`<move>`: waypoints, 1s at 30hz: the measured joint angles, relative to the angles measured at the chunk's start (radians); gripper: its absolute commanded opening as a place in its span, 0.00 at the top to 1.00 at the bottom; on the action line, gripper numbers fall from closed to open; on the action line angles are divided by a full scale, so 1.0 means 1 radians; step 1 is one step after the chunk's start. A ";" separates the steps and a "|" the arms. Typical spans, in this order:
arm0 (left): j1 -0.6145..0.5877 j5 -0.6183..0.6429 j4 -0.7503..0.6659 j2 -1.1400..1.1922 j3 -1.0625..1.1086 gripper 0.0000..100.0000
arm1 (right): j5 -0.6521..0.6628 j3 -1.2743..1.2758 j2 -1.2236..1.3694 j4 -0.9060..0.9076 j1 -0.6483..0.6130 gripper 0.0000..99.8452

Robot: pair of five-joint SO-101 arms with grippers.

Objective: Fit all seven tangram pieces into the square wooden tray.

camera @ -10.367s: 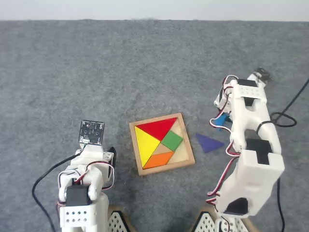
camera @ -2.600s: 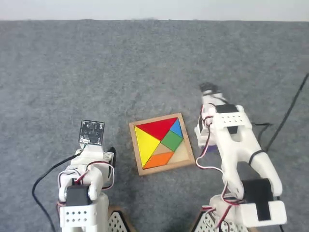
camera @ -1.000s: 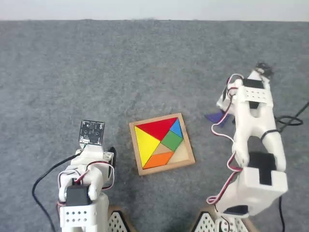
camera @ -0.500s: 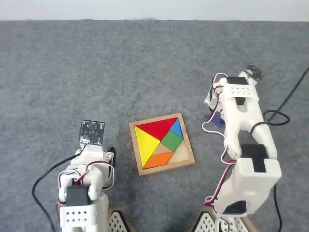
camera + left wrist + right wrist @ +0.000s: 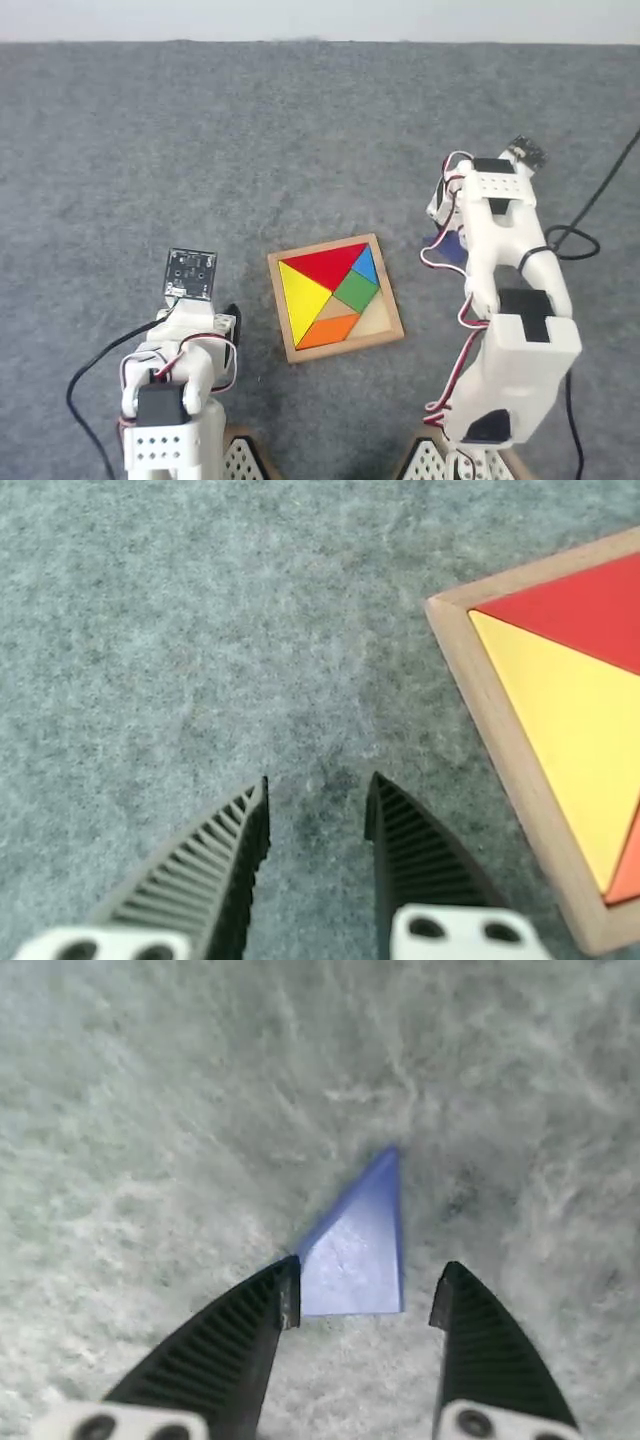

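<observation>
Right claw hangs open over the grey mat, one finger on each side of the purple triangle, placed so that closing should pinch it across its width; the triangle lies flat on the mat, right of the tray and apart from it; the tray holds the other coloured pieces, and a bare wedge at its near right looks kept for this one; left claw sits open above bare mat beside the tray's left corner, likely parked clear.
</observation>
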 measured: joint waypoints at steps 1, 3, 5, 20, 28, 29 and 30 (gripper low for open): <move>0.000 0.000 0.000 0.000 0.000 0.85 | -0.003 -0.006 0.000 0.000 0.000 0.77; -0.002 0.000 0.000 0.000 0.000 0.85 | -0.026 -0.009 0.000 0.000 -0.002 0.77; -0.003 0.000 0.000 0.000 0.000 0.85 | -0.051 -0.009 0.000 0.000 -0.006 0.77; -0.002 0.000 0.000 0.000 0.000 0.85 | -0.074 -0.020 0.049 -0.005 -0.002 0.77; -0.002 0.000 0.000 0.000 0.000 0.85 | -0.075 -0.107 0.135 0.000 -0.008 0.77; -0.002 0.000 0.000 0.000 0.000 0.85 | -0.075 -0.107 0.135 0.000 -0.008 0.77; -0.002 0.000 0.000 0.000 0.000 0.85 | -0.075 -0.107 0.135 0.002 -0.008 0.77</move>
